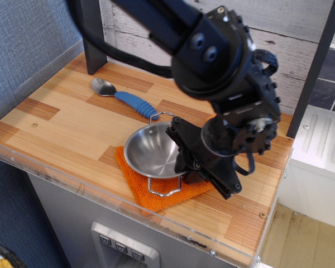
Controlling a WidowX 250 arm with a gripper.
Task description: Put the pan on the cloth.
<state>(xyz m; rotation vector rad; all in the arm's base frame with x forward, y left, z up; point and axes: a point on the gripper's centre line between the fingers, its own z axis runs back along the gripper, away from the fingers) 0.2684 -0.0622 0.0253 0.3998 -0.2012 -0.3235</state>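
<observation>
The wooden worktop (56, 125) fills the lower left of the view, with a clear plastic lip along its front edge. Above it the black robot arm (212, 50) reaches down from the back toward the front right part of the surface. Its gripper (191, 163) sits low at the right side of the pan (153, 154), the dark fingers (184, 146) at the pan's right rim; whether they clamp the rim or have let go of it cannot be told, since the arm's own body covers the tips. The pan rests on the cloth (159, 195) near the front edge, roughly midway along it, bowl upward. One wire handle points to the front edge over the cloth, the other toward the back. The cloth shows beneath the pan's front and right sides. A spoon (123, 96) with a blue handle lies apart toward the back left corner.
</observation>
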